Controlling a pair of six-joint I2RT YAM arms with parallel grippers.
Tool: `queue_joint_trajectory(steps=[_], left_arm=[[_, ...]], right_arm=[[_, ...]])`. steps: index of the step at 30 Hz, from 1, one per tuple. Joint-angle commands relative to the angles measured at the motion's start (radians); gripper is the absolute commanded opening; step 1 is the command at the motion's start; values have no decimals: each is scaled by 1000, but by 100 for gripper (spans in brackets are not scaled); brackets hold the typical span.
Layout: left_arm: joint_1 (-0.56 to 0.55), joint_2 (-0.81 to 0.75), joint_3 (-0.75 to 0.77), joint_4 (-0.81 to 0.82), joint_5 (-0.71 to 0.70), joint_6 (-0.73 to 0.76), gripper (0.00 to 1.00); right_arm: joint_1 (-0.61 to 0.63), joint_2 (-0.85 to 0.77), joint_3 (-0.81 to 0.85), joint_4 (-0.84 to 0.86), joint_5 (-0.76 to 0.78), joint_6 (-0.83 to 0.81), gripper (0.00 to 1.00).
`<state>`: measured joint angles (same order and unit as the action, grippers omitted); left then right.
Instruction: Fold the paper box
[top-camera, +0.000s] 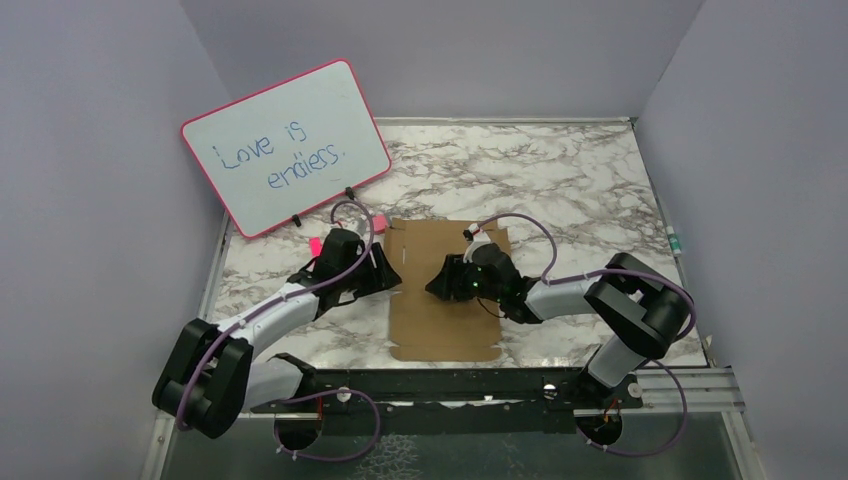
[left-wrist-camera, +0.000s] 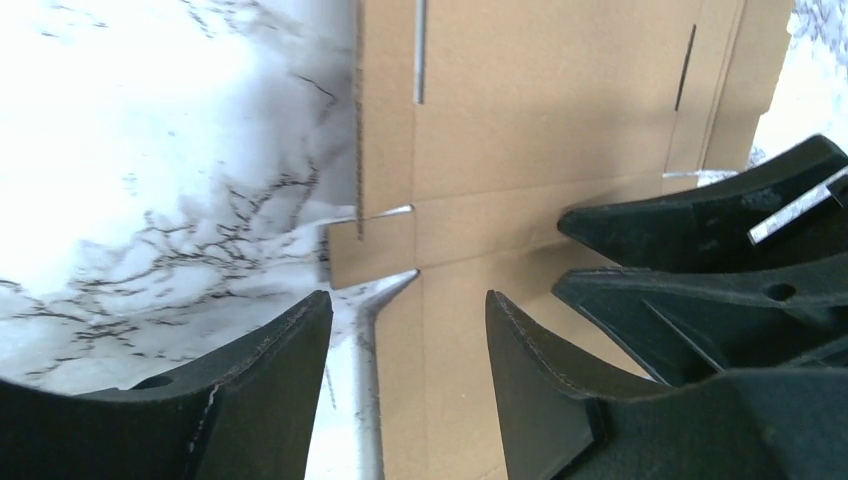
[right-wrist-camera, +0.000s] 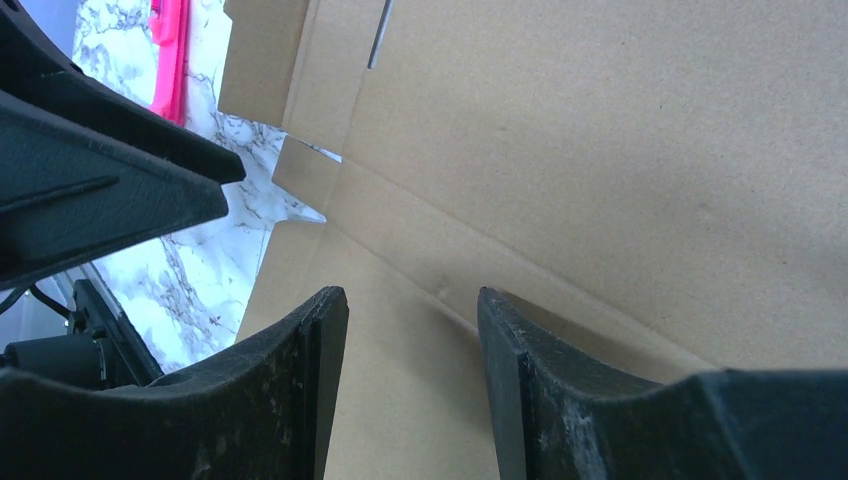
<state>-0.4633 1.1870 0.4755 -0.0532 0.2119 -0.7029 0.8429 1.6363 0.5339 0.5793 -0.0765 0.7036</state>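
You see the paper box (top-camera: 440, 325) lying flat on the marble surface (top-camera: 560, 190), between both arms. Your left end effector (left-wrist-camera: 405, 300) is released over its left edge. Your right end effector (right-wrist-camera: 410, 295), released too, hovers over its middle.

Only readable text I see is on the pink-framed whiteboard (top-camera: 290, 145), back left in the top view. It's blue handwriting in two lines, "Love is" above "endless." with a full stop at the end. The third word is scrawly, with muddled middle letters, so "endless" is my best reading.
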Motion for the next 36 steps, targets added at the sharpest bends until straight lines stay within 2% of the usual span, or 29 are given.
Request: queue_joint_trajectory(steps=[1, 10, 19, 27, 36], left_arm=[[36, 20, -35, 91, 2, -1, 59], [85, 120, -83, 221, 97, -25, 50], [84, 95, -89, 244, 167, -67, 29], [52, 14, -57, 185, 114, -79, 14], [-69, 71, 4, 158, 24, -78, 11]], right_arm=[[2, 42, -9, -65, -20, -3, 56], [2, 28, -14, -67, -12, -9, 57], [2, 35, -10, -65, -15, -6, 57], [2, 36, -9, -64, -13, -3, 57], [2, 38, -5, -63, -15, -1, 57]])
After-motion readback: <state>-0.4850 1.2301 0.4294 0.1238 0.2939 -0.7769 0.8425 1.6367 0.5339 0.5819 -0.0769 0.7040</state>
